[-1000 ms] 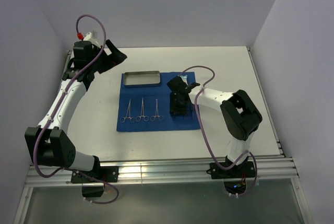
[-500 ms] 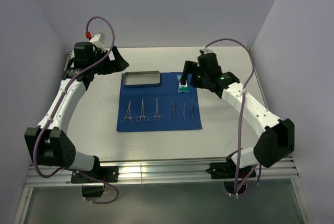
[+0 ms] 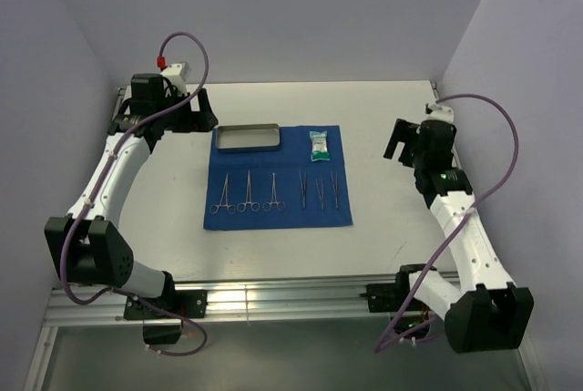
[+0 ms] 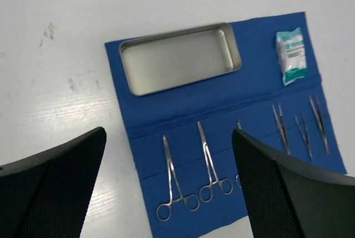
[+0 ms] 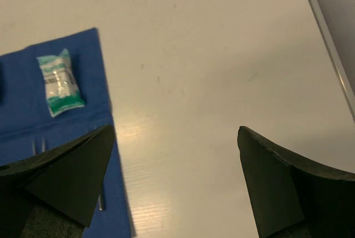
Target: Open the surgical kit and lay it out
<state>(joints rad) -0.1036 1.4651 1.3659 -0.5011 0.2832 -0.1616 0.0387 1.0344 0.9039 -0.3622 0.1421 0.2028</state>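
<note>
Desk point(image 3: 392, 218) carries the kit mid-way btwn its side edges, nearer the far edge. Left gripper point(image 3: 202, 113) and right gripper point(image 3: 397, 140) hang off the cloth, jaws spread, empty, prob. to keep the layout clear. Blue cloth point(image 3: 273, 161) lies flat as base. Tray point(image 3: 248, 138) sits empty at its far-left corner. Clamps point(image 3: 247, 192) & tweezers point(image 3: 319, 188) are lined along the near half, sorted by type. Packet point(image 3: 318, 146) is at the far-right corner.

right hand point(image 3: 399, 140) pulled off the blue cloth wrap point(image 3: 278, 159): a second ago it was low over the cloth's right half, then at the far-right corner by the packet point(image 3: 318, 146), now beyond the cloth's right edge over bare bench point(image 3: 383, 209), jaws wide, empty. packet and tweezers point(image 3: 319, 189) no longer covered. left hand point(image 3: 199, 116) shifted slightly nearer the cloth's far-left corner
</note>
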